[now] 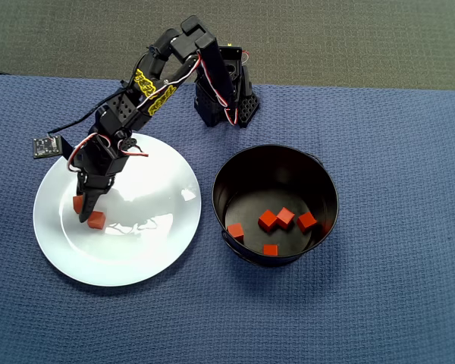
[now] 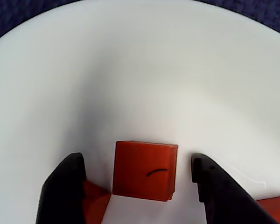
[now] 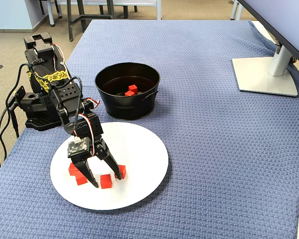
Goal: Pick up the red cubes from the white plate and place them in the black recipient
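Pincer (image 2: 140, 179) spread, straddling one red cube (image 2: 144, 170) near white plate (image 1: 159, 250) edge farthest from black recipient (image 1: 235, 171), lined up for pinch; five cubes already inside.

1. A blue woven cloth (image 3: 214, 149) covers the whole table.
2. A monitor stand's pale base (image 3: 263, 74) sits on the cloth at far right in the fixed view.
3. Chair legs (image 3: 79, 17) stand on the floor beyond.

Red-orange cubes (image 1: 96, 220), glossy white plate (image 1: 159, 250), black pot (image 1: 318, 178), perhaps woven blue cloth (image 1: 394, 303).
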Tool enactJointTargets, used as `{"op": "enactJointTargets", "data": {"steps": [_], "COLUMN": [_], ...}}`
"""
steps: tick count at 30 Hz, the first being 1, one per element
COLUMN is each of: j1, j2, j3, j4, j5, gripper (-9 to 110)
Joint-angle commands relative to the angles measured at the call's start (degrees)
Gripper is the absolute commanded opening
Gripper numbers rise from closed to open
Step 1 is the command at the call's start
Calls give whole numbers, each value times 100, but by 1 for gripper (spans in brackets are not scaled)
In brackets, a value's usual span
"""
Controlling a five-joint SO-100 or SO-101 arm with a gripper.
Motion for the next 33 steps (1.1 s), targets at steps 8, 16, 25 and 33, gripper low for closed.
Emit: {"op": "enactJointTargets", "data": {"steps": [8, 16, 25, 33], "j1": [-202, -193, -149, -97], "j2": [352, 360, 800, 2391], "j3": [9, 79, 53, -396], "j4": [18, -35, 132, 1898], "j5": [149, 132, 369, 1151], "gripper": [20, 5, 0, 0]}}
